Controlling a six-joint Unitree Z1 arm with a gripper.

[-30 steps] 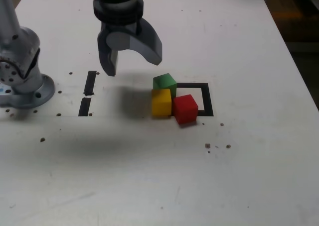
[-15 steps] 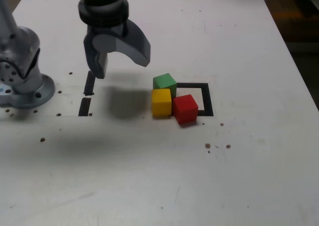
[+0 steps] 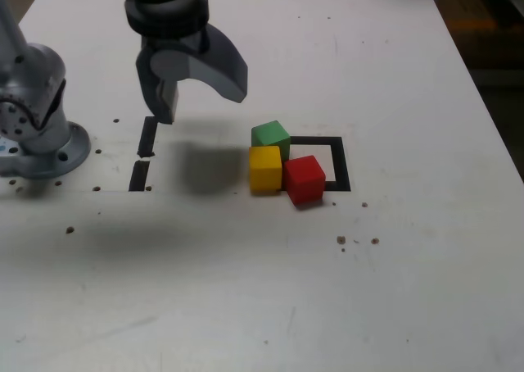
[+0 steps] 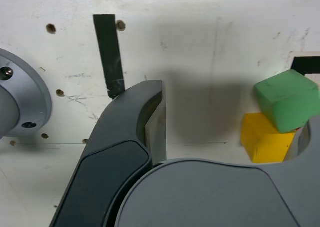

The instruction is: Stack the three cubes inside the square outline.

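Observation:
Three cubes sit clustered on the white table: green (image 3: 270, 134) behind, yellow (image 3: 264, 169) in front of it, red (image 3: 304, 179) touching the yellow one on the exterior view's right. The red cube lies over the near left part of the black square outline (image 3: 338, 165). The green one covers the outline's far left corner, and the yellow one sits just outside it. My gripper (image 3: 199, 102) hangs open and empty above the table, well to the exterior view's left of the cubes. The wrist view shows one finger (image 4: 150, 122), the green cube (image 4: 287, 99) and the yellow cube (image 4: 262, 139) past the open jaws.
Two short black tape strips (image 3: 148, 136) (image 3: 139, 175) lie below the gripper; one strip (image 4: 110, 54) shows in the wrist view. The arm's grey base (image 3: 37, 118) stands at the exterior view's left edge. Small dark specks (image 3: 356, 241) lie in front of the cubes.
The gripper has moved toward the exterior view's left and slightly away from the cubes, staying open. The cubes have not moved.

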